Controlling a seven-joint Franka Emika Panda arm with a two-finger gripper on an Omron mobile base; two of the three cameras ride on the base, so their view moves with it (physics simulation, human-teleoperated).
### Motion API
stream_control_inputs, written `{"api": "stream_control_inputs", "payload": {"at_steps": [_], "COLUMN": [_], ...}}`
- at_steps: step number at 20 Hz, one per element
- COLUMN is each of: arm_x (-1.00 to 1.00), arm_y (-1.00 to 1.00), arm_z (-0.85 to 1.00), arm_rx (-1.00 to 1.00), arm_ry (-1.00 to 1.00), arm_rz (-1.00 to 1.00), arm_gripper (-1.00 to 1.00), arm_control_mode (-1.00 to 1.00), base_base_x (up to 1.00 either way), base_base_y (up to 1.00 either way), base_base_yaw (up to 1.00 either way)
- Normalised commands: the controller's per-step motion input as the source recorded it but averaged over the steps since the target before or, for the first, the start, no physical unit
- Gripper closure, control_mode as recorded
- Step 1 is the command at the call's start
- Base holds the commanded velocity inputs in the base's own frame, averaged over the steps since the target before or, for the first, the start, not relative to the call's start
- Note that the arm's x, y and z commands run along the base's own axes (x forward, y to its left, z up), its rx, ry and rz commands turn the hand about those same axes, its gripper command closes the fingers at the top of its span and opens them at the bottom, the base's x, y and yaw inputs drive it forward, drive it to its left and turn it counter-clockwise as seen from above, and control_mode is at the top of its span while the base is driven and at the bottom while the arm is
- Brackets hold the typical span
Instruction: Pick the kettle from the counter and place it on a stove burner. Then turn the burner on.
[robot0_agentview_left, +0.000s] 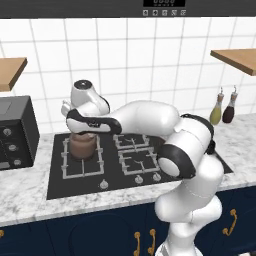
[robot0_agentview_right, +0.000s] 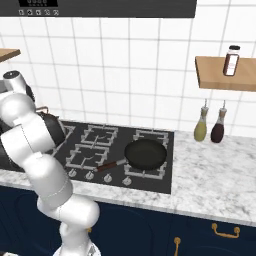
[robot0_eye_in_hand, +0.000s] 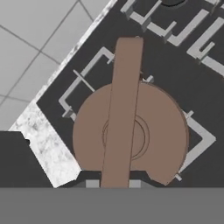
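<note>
The squat brown kettle (robot0_agentview_left: 82, 146) stands over the big left stove burner (robot0_agentview_left: 70, 169), within its square grey grate; I cannot tell whether its base rests on the grate. My gripper (robot0_agentview_left: 88, 131) comes down onto it from above and is shut on the kettle's arched handle. Seen from the hand, the round lid (robot0_eye_in_hand: 144, 131) lies below, and the handle (robot0_eye_in_hand: 124, 105) runs straight down into my gripper (robot0_eye_in_hand: 113, 183). The grate's bars (robot0_eye_in_hand: 199, 140) frame the kettle. The marble counter (robot0_agentview_left: 25, 200) surrounds the cooktop. From the right base camera my own arm hides the kettle.
A black frying pan (robot0_agentview_right: 145, 152) sits on the front right burner, handle pointing left. Knobs (robot0_agentview_left: 104, 184) line the cooktop's front edge. A dark oven box (robot0_agentview_left: 15, 132) stands left of the stove. Two bottles (robot0_agentview_left: 222, 111) stand at the wall on the right.
</note>
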Motion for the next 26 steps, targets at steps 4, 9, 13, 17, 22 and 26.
{"api": "stream_control_inputs", "payload": {"at_steps": [4, 9, 13, 17, 22, 26], "arm_x": [0.54, 0.04, 0.08, 0.03, 0.02, 0.0], "arm_y": [-0.07, -0.01, 0.0, 0.0, 0.0, 0.0], "arm_z": [-0.14, -0.17, -0.34, -0.38, -0.26, -0.23], "arm_rx": [0.0, -0.02, -0.02, -0.04, -0.05, -0.05], "arm_ry": [0.01, 0.05, 0.04, 0.0, 0.0, 0.0], "arm_rz": [0.0, 0.0, 0.0, 0.0, 0.0, 0.0], "arm_gripper": [1.0, 1.0, 1.0, 1.0, 1.0, 1.0], "arm_control_mode": [-1.0, -1.0, -1.0, -1.0, -1.0, -1.0], "base_base_x": [0.0, 0.0, 0.0, 0.0, 0.0, 0.0], "base_base_y": [0.0, 0.0, 0.0, 0.0, 0.0, 0.0], "base_base_yaw": [0.0, 0.0, 0.0, 0.0, 0.0, 0.0]}}
